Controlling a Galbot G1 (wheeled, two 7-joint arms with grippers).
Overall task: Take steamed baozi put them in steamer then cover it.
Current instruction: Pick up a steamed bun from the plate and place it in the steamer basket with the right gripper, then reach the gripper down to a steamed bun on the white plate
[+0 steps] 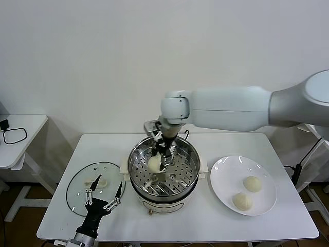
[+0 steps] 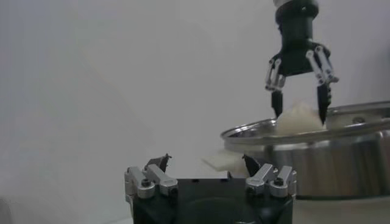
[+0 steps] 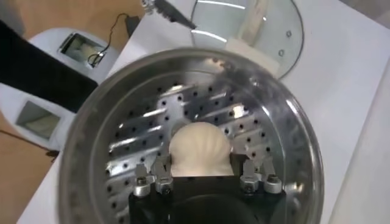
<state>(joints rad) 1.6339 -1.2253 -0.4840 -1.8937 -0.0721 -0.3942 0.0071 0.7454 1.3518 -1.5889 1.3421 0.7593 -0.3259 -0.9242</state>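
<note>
The right gripper [image 1: 158, 160] hangs inside the steamer [image 1: 191, 163], its fingers clamped on a steamed baozi [image 1: 154, 163] just above the perforated tray [image 3: 146, 131]; two more baozi [image 1: 252, 183] lie on the white plate [image 1: 222, 177] well off to its right; the left gripper [image 1: 103, 198], fingers spread apart, hovers over the glass cover [image 1: 77, 189] lying flat on the table [image 1: 216, 218].

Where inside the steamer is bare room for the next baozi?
Around the baozi that the right claw holds, the steamer tray's perforated floor is bare on every side. Crowded only at the centre. The left claw hovers over the glass lid.
</note>
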